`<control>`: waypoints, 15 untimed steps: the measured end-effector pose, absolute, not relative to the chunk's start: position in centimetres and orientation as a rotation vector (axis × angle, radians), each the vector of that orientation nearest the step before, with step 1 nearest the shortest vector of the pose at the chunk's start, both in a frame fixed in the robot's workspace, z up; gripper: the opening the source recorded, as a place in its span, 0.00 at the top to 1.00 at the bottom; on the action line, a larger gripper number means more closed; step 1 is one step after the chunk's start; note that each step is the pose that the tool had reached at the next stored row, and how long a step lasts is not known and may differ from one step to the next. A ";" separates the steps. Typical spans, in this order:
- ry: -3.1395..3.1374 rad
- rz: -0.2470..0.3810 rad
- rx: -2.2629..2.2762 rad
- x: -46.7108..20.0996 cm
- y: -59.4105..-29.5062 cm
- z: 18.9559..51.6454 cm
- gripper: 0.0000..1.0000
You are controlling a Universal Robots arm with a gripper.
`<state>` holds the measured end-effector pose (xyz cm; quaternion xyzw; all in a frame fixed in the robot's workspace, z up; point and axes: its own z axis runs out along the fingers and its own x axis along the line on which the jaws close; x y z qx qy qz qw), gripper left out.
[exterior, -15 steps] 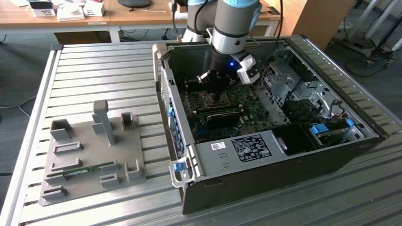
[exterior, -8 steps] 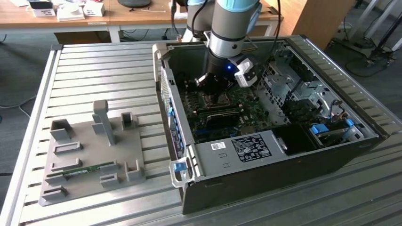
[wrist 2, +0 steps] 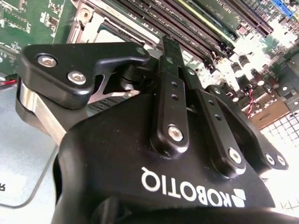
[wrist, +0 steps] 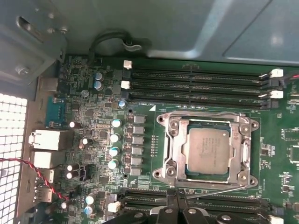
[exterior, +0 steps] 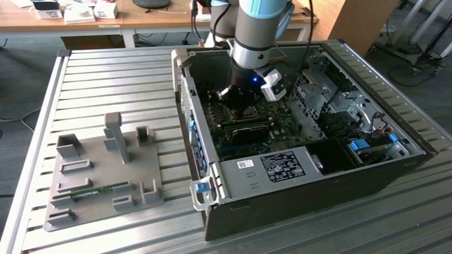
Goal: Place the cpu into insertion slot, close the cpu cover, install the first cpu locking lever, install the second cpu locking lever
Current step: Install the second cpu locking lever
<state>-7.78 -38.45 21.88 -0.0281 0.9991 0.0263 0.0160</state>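
Fingers (wrist: 175,207) pressed together at the socket edge, cpu (wrist: 208,150) seated, cpu cover (wrist: 243,122) down around it.

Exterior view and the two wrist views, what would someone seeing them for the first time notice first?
First, the open grey metal computer case lying on the slatted metal table, with the black gripper reaching down over its green circuit board. In the first wrist view, the pale silvery-grey square cpu sits in its socket with the thin silvery metal cpu cover framing it. At the exterior view's left lies a grey plastic fixture tray.
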 end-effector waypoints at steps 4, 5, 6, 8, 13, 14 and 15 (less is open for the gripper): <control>3.107 0.082 -0.090 -7.9 -38.5 21.6 0.89; 3.107 0.082 -0.091 -8.0 -38.5 21.6 0.89; 3.107 0.082 -0.092 -8.0 -38.5 21.5 0.89; 3.107 0.082 -0.092 -8.1 -38.5 21.4 0.89; 3.107 0.083 -0.094 -8.4 -38.5 21.1 0.89; 3.107 0.083 -0.095 -8.4 -38.5 21.1 0.89; 3.107 0.083 -0.095 -8.5 -38.5 21.0 0.89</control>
